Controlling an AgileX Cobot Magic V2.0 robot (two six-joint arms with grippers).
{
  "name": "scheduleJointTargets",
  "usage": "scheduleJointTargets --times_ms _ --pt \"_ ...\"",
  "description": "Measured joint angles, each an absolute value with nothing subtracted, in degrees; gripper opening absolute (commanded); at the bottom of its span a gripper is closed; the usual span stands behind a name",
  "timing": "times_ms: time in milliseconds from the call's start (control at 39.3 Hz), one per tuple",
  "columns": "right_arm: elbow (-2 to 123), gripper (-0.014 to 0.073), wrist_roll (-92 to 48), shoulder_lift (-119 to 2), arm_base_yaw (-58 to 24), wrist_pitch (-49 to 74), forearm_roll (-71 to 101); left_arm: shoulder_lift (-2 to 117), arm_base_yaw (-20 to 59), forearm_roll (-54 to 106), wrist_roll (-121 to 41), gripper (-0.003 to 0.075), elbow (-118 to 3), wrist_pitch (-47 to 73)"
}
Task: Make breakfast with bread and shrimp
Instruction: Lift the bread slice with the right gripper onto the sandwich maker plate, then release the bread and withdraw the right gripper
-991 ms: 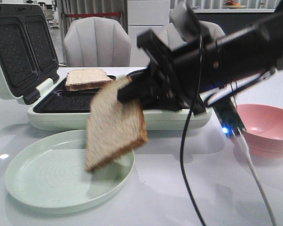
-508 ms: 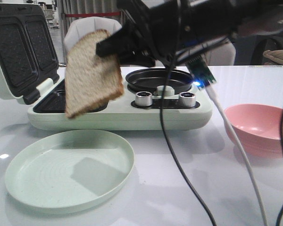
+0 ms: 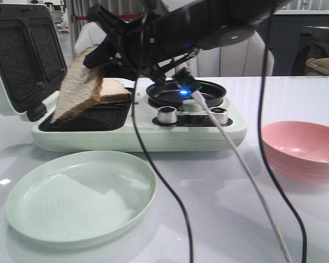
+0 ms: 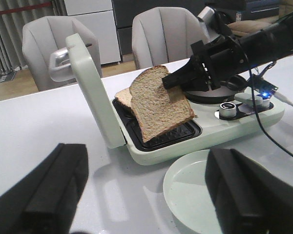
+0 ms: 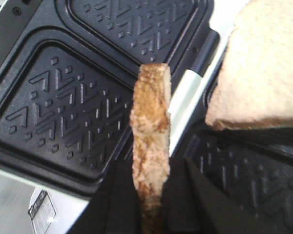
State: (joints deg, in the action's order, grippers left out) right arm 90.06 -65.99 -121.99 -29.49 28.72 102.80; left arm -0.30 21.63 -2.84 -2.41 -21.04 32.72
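right claw clamped, left claw spread

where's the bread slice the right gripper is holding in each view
Front: the held slice hangs tilted at upper left, its lower corner over the near cavity.
Left wrist: the same slice sits mid-frame, pinched by the right gripper.
Right wrist: seen edge-on at centre.
Shared landmark: the sandwich maker's open lid.
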Motion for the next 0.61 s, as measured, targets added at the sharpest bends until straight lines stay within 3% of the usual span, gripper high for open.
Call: scheduleJointTargets --times_ms 178,254,407,610 --pt "91.6 0.0237 -65.9 -124.2 -29.7 25.7 103.0 -0.3 21.6 -2.8 -2.4 0.0552 -21.0 32.7" --pt "91.6 0.0295 -65.8 -124.8 -29.5 25.3 103.2 -0.3 21.6 -2.8 -2.4 0.0552 -21.0 32.7" --pt "91.6 0.0495 -65.8 -125.5 -29.5 24.4 103.2 -0.3 21.6 -2.8 -2.4 0.0552 -21.0 32.7" --pt "91.8 0.0543 -66.0 -125.5 -29.5 23.4 100.8 -0.3 21.6 -2.8 -2.4 0.0552 -21.0 32.7"
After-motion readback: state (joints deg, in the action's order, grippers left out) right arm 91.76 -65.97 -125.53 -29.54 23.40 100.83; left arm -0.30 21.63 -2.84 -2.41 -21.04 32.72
